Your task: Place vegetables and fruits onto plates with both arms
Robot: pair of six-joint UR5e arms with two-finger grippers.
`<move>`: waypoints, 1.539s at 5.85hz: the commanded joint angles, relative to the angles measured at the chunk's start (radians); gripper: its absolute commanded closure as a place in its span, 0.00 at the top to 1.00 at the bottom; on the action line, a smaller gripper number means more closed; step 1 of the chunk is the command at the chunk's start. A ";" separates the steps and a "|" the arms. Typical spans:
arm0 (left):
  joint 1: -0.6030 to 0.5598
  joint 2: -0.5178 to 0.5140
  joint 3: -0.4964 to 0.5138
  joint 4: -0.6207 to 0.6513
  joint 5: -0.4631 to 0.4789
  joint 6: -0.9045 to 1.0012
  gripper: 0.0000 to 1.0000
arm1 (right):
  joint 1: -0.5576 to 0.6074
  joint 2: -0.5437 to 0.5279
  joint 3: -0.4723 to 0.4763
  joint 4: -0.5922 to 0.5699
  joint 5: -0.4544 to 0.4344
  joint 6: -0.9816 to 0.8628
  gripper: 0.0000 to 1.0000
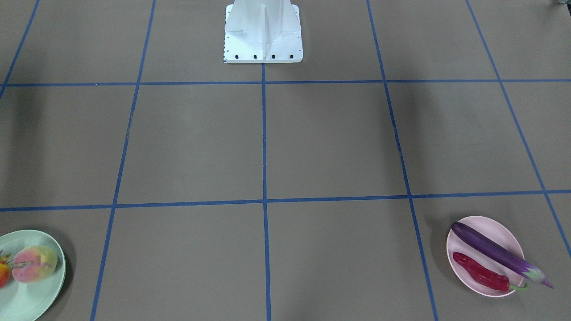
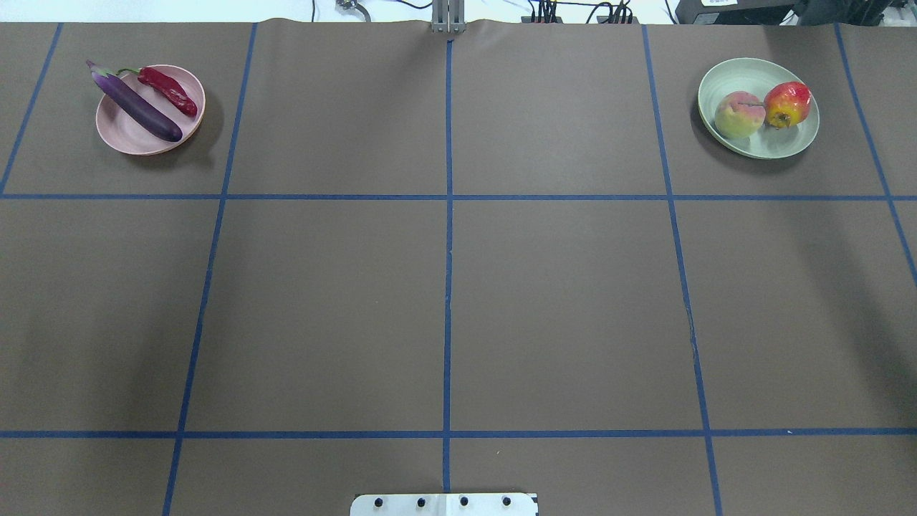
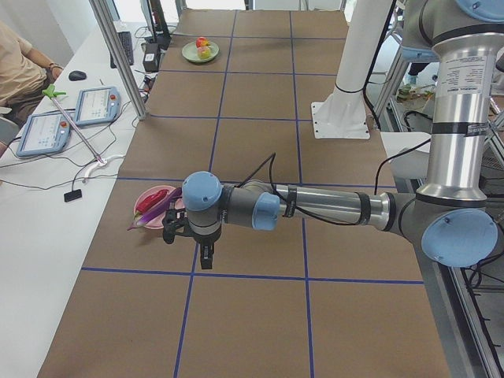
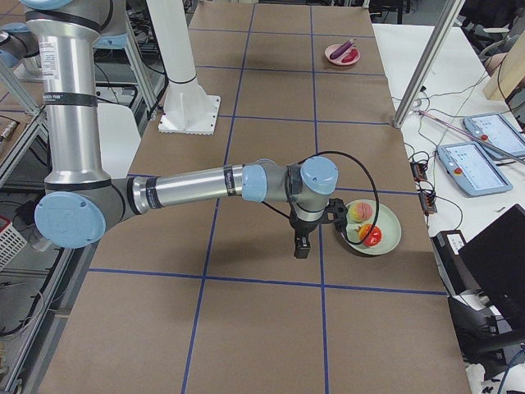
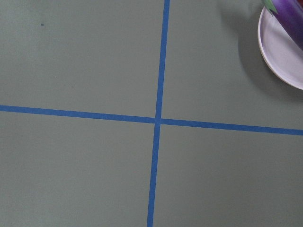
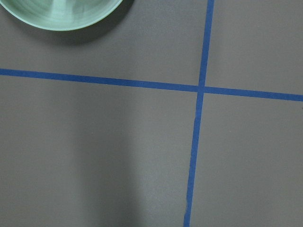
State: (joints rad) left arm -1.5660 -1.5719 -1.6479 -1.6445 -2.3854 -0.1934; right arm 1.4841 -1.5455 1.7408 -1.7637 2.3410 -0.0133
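Pink plate (image 2: 125,134) beside left gripper (image 3: 206,257)

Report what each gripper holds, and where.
Nothing: eggplant and chili lie on the pink plate, peach and red-yellow fruit on the green plate; left gripper and right gripper hang clear.

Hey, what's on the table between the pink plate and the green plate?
Nothing. In the overhead view only bare brown table cover crossed by blue tape lines runs from the pink plate to the green plate.
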 commanded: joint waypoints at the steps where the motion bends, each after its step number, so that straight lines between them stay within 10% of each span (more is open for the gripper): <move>1: 0.001 -0.008 -0.004 0.002 0.000 -0.004 1.00 | -0.001 0.011 -0.007 0.000 0.000 -0.001 1.00; 9: 0.007 0.029 -0.039 0.011 -0.012 -0.003 1.00 | -0.018 0.042 -0.067 0.032 0.043 0.015 1.00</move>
State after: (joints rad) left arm -1.5596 -1.5467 -1.6864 -1.6344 -2.3962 -0.1963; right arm 1.4673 -1.5108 1.6840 -1.7366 2.3697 -0.0043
